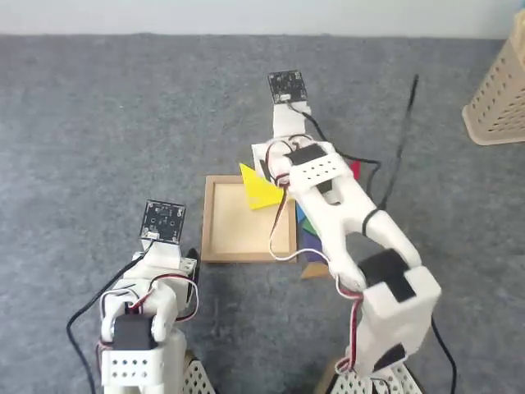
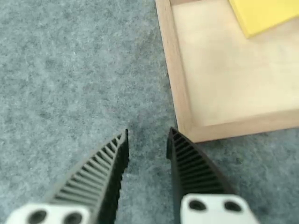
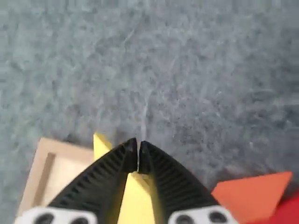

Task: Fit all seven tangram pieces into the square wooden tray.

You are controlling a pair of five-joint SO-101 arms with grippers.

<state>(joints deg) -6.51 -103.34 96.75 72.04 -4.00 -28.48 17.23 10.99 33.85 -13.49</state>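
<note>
Right end effector (image 3: 138,148): fingers pressed together, pinching the flat yellow triangular tangram piece (image 1: 261,190) at one edge. In the high view, this piece sits over the 1 o'clock corner of the square wooden tray (image 1: 215,222), with one tip past the far rim. Contact between the piece and the tray floor cannot be determined.

Left end effector (image 2: 147,136): fingers spread, holding nothing. It is positioned over the grey carpeted table (image 1: 98,123), just beside the tray's 7 o'clock corner.

An orange triangular piece (image 3: 252,191) lies on the table near the right end effector. A cluster of coloured pieces (image 1: 310,238) lies at the tray's 3 o'clock side, partly under the right arm.
</note>
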